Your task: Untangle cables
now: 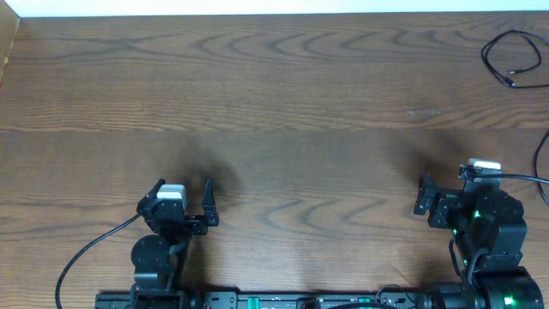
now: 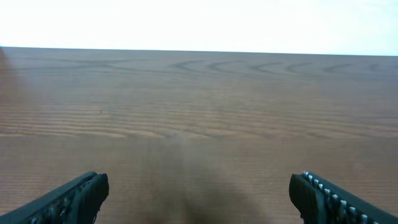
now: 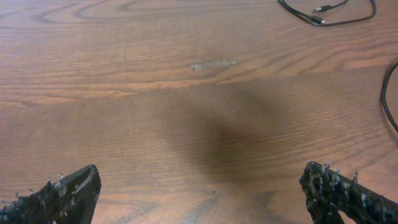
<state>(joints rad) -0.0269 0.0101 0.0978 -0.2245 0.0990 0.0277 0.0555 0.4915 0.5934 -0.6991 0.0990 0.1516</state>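
Lying at the far right corner of the table (image 1: 274, 103) in the overhead view, the black cable (image 1: 485, 51) is making one loose open loop, well apart from both arms. No white one is showing in any view. The left gripper (image 1: 182, 199) and the right gripper (image 1: 444, 184) are both standing wide open and are holding nothing.

In the left wrist view, the left gripper (image 2: 199, 199) is showing only its two dark ribbed fingertips, spread wide, over the bare brown wood-grain table (image 2: 199, 112); no cable is appearing here.

In the right wrist view, the right gripper (image 3: 205, 202) is also gaping with nothing between the jaws. The black cable (image 3: 336, 23) is curving at the top right, thin and round, with small plug ends (image 3: 320, 9) lying inside the curve. Another dark cord (image 3: 387, 93) is passing at the right edge; I cannot tell if it is belonging to the task.

The cable is probably being very light, soft and limp, so it will be sliding and dragging on the smooth table. I am judging that a plain stretch of cord beside a plug is the best place to pinch, low against the wood
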